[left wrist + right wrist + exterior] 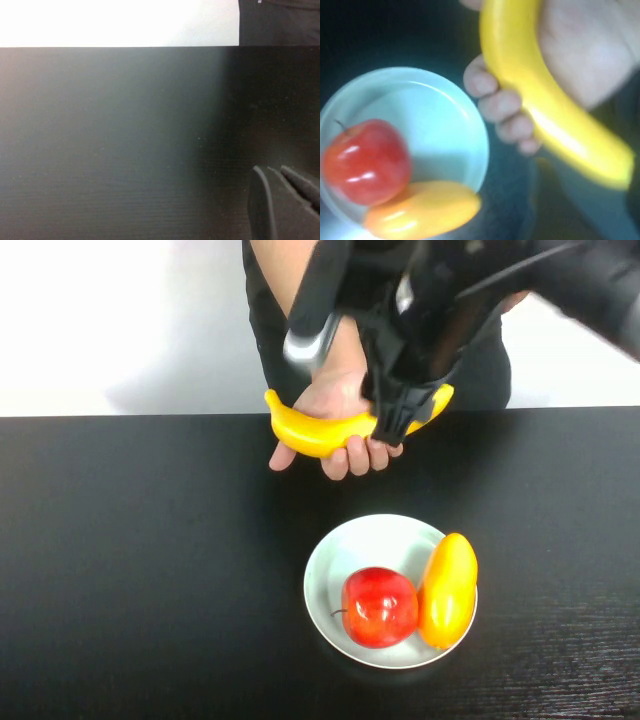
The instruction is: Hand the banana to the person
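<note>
Banana (315, 432) lies across the person's (275, 330) upturned hand (335, 405) at the far edge of the black surface (150, 570), held above it, with the person's fingertips (352, 455) curling up around its near side. The right gripper (400, 425) reaches in from the upper right and its black fingers (388, 418) pass in front of the banana toward its right end without gripping it, so the fruit is held by the hand alone. In the right wrist view the banana (545, 110) runs as a long yellow curve across the open palm (590, 50), the person's fingers (495, 105) wrapping under it. Nearer the robot on the surface stands a white plate (375, 535) holding a red apple (380, 606) and, touching it on the right, a yellow-orange mango-like fruit (447, 590) leaning against the rim; the same plate (445, 125), apple (365, 162) and fruit (420, 210) show in the right wrist view, apart from the banana. The left gripper (285, 200) is out of the high view; its own wrist view shows it low over a bare stretch of the surface (125, 140), well apart from the banana, with dark fingers (260, 200) at the corner, and whether they are parted or closed I cannot tell.
</note>
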You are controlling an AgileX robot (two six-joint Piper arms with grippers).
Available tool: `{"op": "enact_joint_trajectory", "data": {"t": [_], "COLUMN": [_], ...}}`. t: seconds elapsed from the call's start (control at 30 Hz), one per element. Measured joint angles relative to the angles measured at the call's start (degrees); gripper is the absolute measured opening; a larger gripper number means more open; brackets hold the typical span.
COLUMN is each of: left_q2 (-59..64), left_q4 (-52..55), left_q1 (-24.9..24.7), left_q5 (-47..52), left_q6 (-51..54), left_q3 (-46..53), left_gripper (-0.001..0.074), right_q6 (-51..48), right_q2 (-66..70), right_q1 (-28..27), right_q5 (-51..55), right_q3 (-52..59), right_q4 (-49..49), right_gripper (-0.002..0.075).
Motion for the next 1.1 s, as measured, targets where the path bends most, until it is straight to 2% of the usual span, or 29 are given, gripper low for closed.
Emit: {"op": "enact_joint_trajectory", "data": {"t": [0.1,0.13,0.33,0.5,1.0,1.1], "left_q2": [0.00,0.00,0.00,0.00,0.00,0.00], "left_q4": [0.00,0.00,0.00,0.00,0.00,0.00], "left_q1": [0.00,0.00,0.00,0.00,0.00,0.00], "left_q5": [0.00,0.00,0.00,0.00,0.00,0.00], "left_q6": [0.00,0.00,0.00,0.00,0.00,0.00], "left_q3": [0.00,0.00,0.00,0.00,0.00,0.00], "left_gripper": [-0.0004,-0.0004,-0.0004,-0.0004,-0.0004,-0.0004], "right_q6": [3.05,4.29,13.98,19.54,19.09,16.98], "right_q2": [-5.63,-7.35,-19.75,-25.98,-27.19,-28.65], "right_q1": [0.00,0.00,0.00,0.00,-0.16,-0.79], "right_q5": [0.00,0.00,-1.37,-0.71,-0.24,-4.81], "right_q3": [6.94,9.17,24.10,30.91,32.08,33.71], "right_q4": [2.50,2.74,2.63,4.07,5.07,3.52], "right_gripper": [0.0004,-0.0008,-0.0006,-0.0006,-0.0009,-0.0009]}}
